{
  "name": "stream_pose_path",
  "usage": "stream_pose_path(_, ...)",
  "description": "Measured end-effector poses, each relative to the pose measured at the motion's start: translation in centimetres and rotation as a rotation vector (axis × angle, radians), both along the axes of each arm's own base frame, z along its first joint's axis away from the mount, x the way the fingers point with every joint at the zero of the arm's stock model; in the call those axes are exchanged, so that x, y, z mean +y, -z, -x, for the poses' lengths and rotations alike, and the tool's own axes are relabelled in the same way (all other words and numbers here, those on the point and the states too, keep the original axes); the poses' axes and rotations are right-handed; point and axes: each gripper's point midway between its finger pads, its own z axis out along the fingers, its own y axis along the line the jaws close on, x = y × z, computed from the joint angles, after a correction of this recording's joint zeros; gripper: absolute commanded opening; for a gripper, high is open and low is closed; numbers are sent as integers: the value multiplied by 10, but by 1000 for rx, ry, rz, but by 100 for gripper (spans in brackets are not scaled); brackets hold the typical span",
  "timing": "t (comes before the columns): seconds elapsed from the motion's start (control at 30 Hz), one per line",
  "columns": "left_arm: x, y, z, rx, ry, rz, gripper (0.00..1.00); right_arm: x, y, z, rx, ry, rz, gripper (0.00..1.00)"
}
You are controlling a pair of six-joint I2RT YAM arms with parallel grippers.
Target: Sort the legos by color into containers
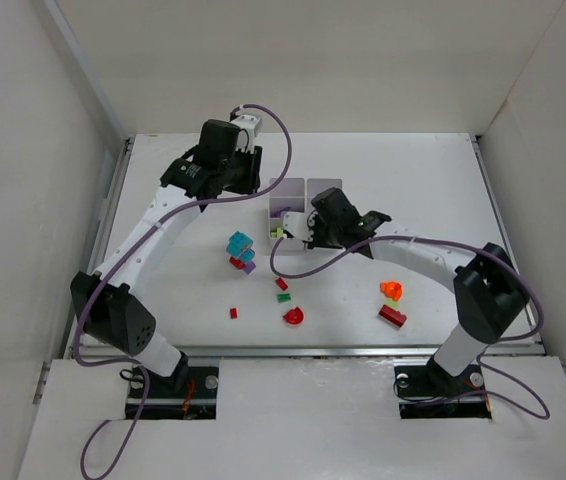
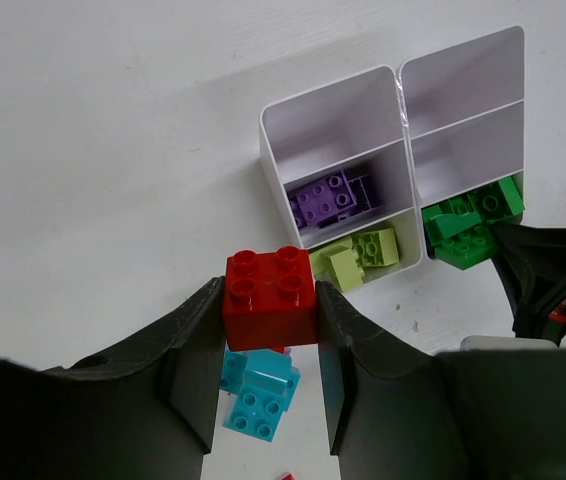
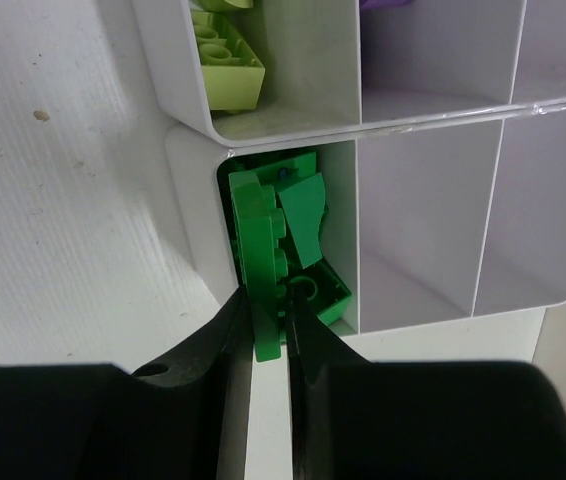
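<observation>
Step in hand: green brick at its compartment, red brick held ready

The right claw (image 3: 266,335) was clenched on a flat green brick (image 3: 256,240), standing it on edge among other green pieces in a corner compartment of the tray (image 3: 355,70). The next move called for release and a straight withdrawal. The left claw (image 2: 269,305) gripped a red brick (image 2: 270,290) above the table (image 2: 113,150), near the tray. It needed a compartment without bricks, and the far ones looked bare. Whether the green brick rested on the pile could not be told. From above, the right arm hid part of the tray.
</observation>
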Motion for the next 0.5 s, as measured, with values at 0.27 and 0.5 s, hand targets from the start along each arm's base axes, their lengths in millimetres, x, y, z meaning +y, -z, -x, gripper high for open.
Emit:
stream_pose_path(0.27,0,0,0,2,-1,1,0,2,1,-4,6,7,17,0)
stream_pose_path(0.5,0,3,1,7,-1,-2,0,-1,9,-7,15,30,46,49)
